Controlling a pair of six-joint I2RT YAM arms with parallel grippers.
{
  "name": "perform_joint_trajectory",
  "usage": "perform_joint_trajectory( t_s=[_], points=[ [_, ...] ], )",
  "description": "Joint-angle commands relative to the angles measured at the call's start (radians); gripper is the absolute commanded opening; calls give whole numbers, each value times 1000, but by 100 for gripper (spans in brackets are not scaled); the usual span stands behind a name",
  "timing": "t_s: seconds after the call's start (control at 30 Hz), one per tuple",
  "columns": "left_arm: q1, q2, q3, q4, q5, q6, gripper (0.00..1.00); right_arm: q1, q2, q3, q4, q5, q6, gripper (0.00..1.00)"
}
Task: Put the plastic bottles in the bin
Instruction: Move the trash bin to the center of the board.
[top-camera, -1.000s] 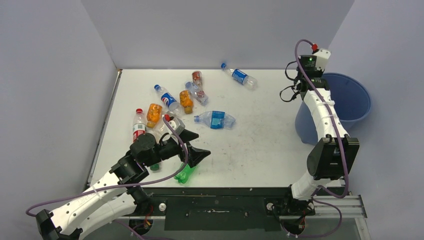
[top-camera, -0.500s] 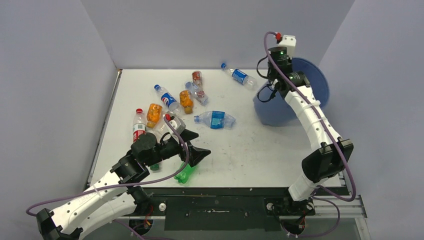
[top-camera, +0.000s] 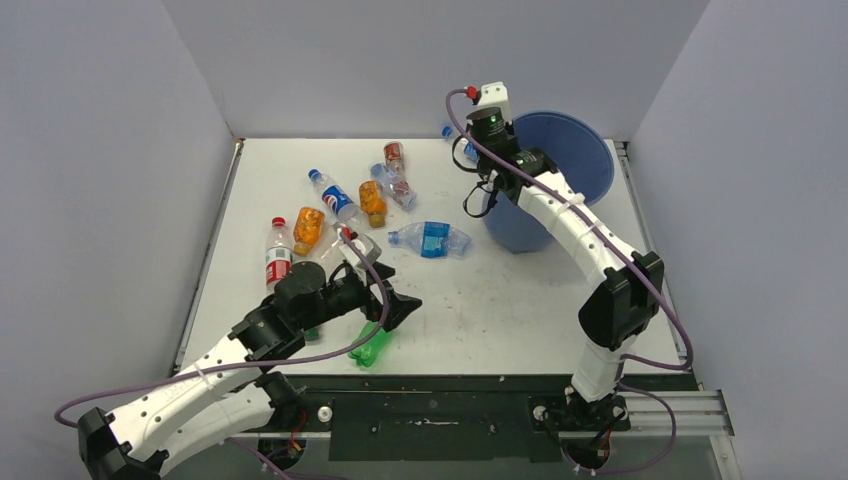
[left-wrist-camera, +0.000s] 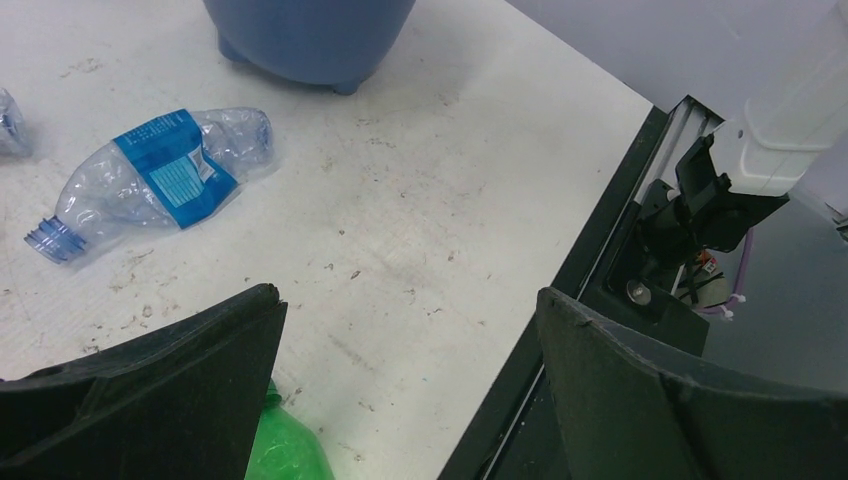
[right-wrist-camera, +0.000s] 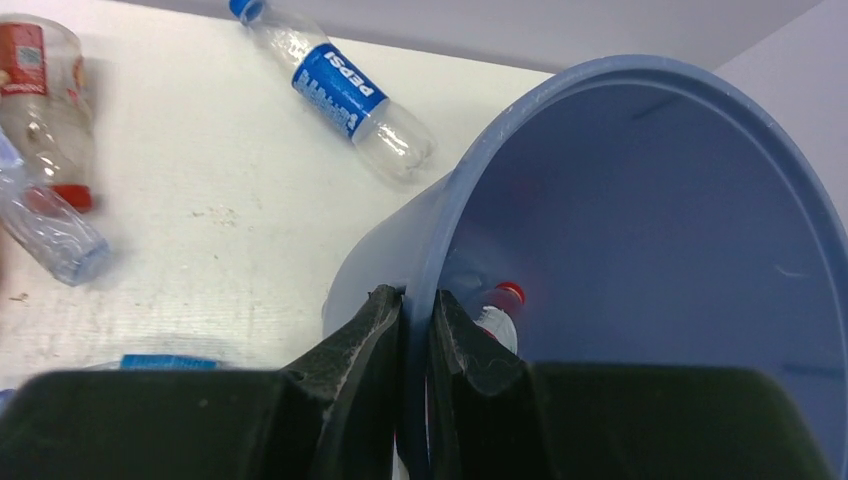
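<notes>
At lower left, the left gripper (top-camera: 390, 290) is hanging wide open and empty above a green bottle (top-camera: 370, 347), its arm stretched low and unmoved. The other plastic bottles (top-camera: 340, 205) are lying scattered centre-left. Right of centre, the right gripper (right-wrist-camera: 415, 305) is pinching the rim of the bin (top-camera: 570, 150) and dragging it leftward, closer to them, shortening each carry. Its arm is reaching far forward, and the bin is seemingly tilting.
</notes>
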Motion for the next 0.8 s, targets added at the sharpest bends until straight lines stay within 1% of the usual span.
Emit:
perform_joint_trajectory(
  t_s=[0.0,0.13,0.27,0.4,0.57,0.6,0.63,0.67,0.7,0.77],
  points=[
    [-7,6,51,1,-22,25,96,23,-2,24,67,106,-121,5],
    [-7,7,47,4,-21,29,96,24,11,-6,63,96,-157,5],
    [-8,15,47,5,-18,29,96,22,13,-30,58,78,-146,5],
    [-7,23,47,2,-19,29,96,21,14,-38,46,102,-147,5],
    [-7,26,50,0,-24,32,96,-6,-10,-55,30,94,-131,5],
    [-7,26,50,-2,-23,33,96,-13,-20,-64,34,83,-123,7],
    [-7,26,50,-1,-24,33,96,-16,-27,-67,34,71,-113,17],
    [-7,27,50,-1,-24,33,96,-19,-31,-65,30,60,-107,30],
    [-7,27,49,0,-23,33,96,-19,-33,-61,28,53,-104,41],
    [-7,30,49,-2,-25,33,96,-19,-38,-47,20,42,-104,55]
  ],
)
